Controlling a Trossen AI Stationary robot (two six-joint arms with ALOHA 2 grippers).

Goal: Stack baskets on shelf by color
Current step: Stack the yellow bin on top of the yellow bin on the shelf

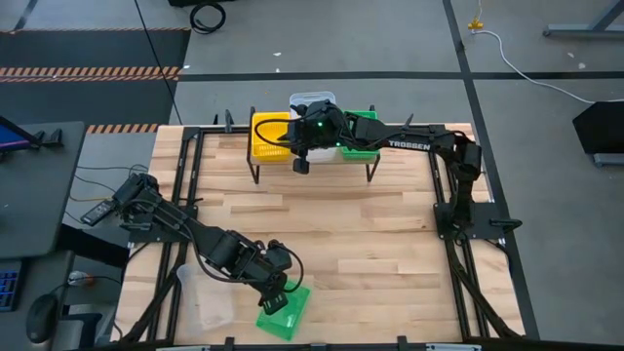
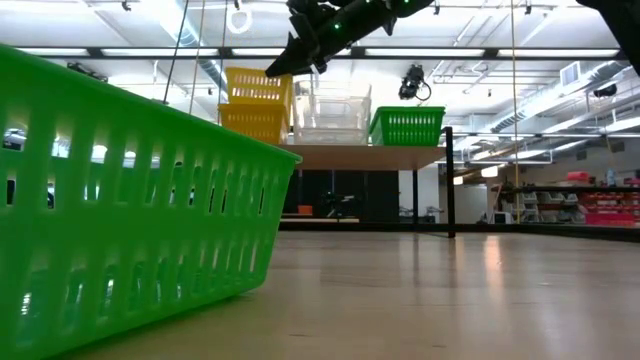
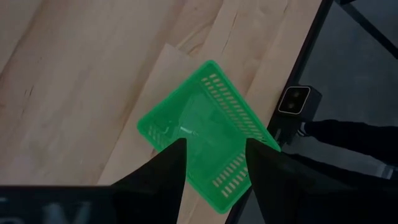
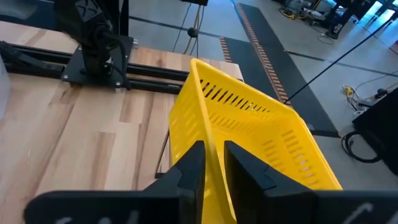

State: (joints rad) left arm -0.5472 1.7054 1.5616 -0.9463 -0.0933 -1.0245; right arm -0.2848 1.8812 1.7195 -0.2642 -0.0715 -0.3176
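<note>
Baskets: our right gripper [image 4: 211, 163] clamps a yellow basket [image 4: 249, 134] wall on the shelf [image 1: 322, 161] at 12 o'clock; our left gripper [image 3: 211, 165], fingers apart, hovers over a green basket [image 3: 208, 134] at 6 o'clock.

Sitting in a row on the shelf [image 1: 322, 164] at the table's far edge: three basket stacks [image 2: 325, 118] | lying near the front edge, well apart from the shelf: one basket [image 1: 284, 309] | lying just left of it: another basket [image 1: 208, 296]
</note>
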